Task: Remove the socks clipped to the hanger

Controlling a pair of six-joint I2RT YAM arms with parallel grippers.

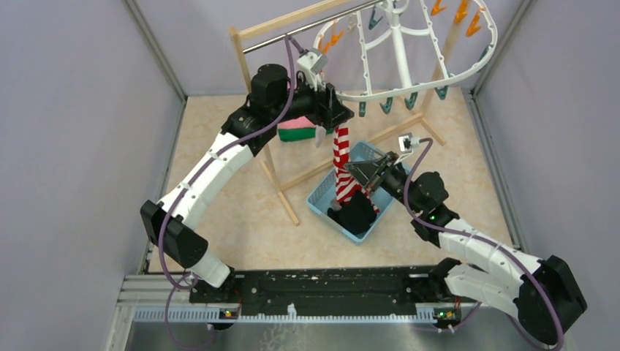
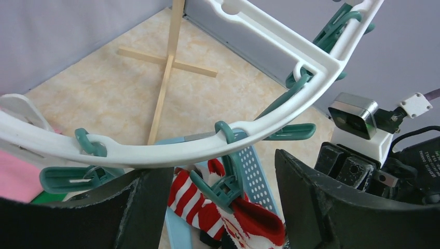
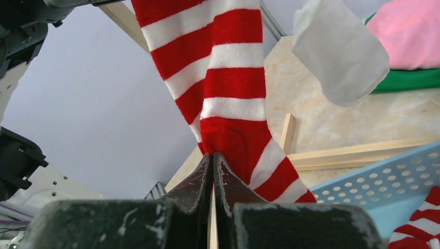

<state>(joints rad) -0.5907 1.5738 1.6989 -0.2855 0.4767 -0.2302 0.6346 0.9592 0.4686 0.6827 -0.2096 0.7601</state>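
You had black socks (image 1: 357,213) down in the basket (image 1: 329,218), but the striped sock (image 1: 341,157) hung clipped to the hanger (image 1: 398,91), right gripper (image 3: 213,161) pinched shut on it, left gripper (image 2: 223,171) gaping round its clip (image 2: 224,188).

Pretty tight up there: the hanger (image 2: 171,153) rim runs straight across in front of the left gripper (image 2: 223,207). A teal clip (image 2: 220,189) sits in its gap and the right arm's camera (image 2: 355,116) crowds its right side. Past the rim the rack's wooden foot stands on the floor (image 2: 104,93). For the right gripper (image 3: 212,158), the striped sock (image 3: 228,78) hangs overhead, the white sock (image 3: 340,52) is up-right and the basket wall (image 3: 373,176) is low right. Its left is mostly open air.
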